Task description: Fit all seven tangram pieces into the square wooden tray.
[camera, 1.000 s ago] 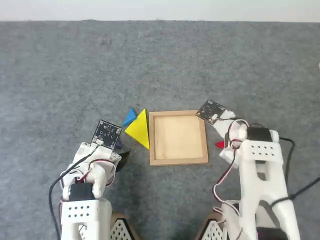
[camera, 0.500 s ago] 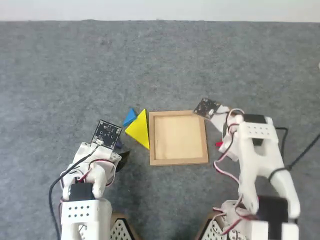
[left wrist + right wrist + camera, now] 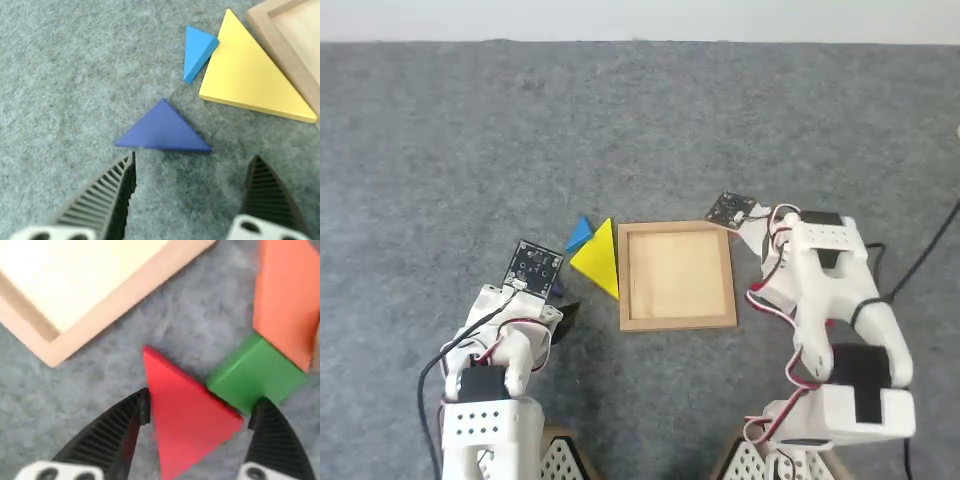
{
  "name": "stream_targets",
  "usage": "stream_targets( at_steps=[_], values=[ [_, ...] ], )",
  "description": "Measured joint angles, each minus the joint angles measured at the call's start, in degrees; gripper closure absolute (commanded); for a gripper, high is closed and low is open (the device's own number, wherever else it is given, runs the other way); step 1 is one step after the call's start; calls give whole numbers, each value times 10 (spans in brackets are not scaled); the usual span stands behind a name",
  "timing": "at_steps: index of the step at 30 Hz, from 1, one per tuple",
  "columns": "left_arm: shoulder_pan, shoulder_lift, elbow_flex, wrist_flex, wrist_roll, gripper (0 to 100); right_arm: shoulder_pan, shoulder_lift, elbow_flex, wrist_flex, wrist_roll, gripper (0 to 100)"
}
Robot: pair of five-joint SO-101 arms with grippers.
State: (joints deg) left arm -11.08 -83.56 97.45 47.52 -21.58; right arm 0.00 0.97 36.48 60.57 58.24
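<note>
Jaws of your right gripper (image 3: 202, 402) stand wide astride the red triangle (image 3: 180, 427), which touches the green block (image 3: 255, 372) near the tray (image 3: 125, 300), while your left gripper (image 3: 194, 161) gapes open just short of the dark blue triangle (image 3: 160, 132).

We see 2 arms of white moulded plastic dotted with small round holes. The left arm (image 3: 485, 400) carries a black square circuit board (image 3: 534, 265) at its wrist, with red, black and white wires (image 3: 498, 338) looping along it. The right arm (image 3: 830, 300) adds black motor blocks (image 3: 860, 372), a matching board (image 3: 732, 210) and a black cable (image 3: 920, 262). The left gripper (image 3: 194, 159) and right gripper (image 3: 203, 397) have black ribbed fingers (image 3: 112, 195) on white mounts (image 3: 252, 227).
</note>
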Motion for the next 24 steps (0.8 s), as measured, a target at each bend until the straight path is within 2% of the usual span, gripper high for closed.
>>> stream_targets(
  at_steps=[13,24],
  values=[
    [1,0,0,0,0,665,87,51,-34,-15,-8,677],
    [1,0,0,0,0,665,113,55,-37,3,-18,678]
  ],
)
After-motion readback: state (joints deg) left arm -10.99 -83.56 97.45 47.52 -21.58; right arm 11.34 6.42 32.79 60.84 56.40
